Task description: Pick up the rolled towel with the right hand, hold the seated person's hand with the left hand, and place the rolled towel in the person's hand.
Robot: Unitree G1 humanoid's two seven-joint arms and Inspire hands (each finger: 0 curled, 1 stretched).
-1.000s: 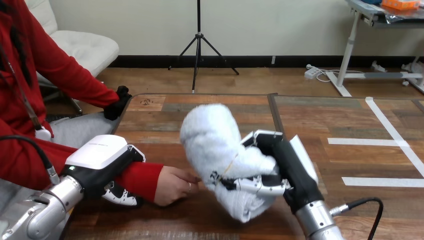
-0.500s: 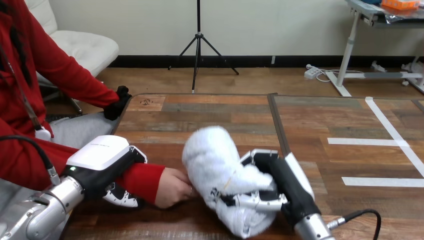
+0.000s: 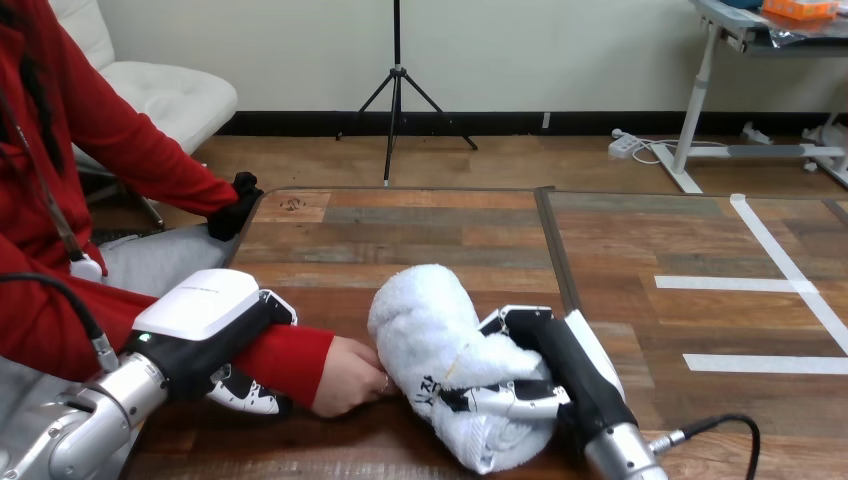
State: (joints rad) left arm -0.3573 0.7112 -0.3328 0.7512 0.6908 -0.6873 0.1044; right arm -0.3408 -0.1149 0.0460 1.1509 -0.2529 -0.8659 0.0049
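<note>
- Two robot hands are busy on my screen, and both of them are closed on something.
- The right hand (image 3: 563, 365) grips the rolled towel (image 3: 430, 325). Its fingers (image 3: 500, 398) are curled round the near half of the roll, and its black body lies along the right side of the roll.
- The rolled towel is white and thick. I see it low over the wooden table (image 3: 420, 220), a little right of the middle and close to the near edge. I cannot tell if its underside rests on the wood.
- The long axis of the towel goes diagonally. The rounded end points far and left, and the other end points near and right, toward the robot.
- The left hand (image 3: 205, 315) is at the near left, on the person's wrist, which is covered by a red sleeve (image 3: 285, 358). The white back of this hand faces up, and its fingers come out below the sleeve, curled round it.
- The person's hand (image 3: 347, 375) lies on the table between the two robot hands, just right of the left hand. It touches the left side of the towel, near the middle of its length.
- I cannot tell from here whether the person's fingers close on the towel.
</note>
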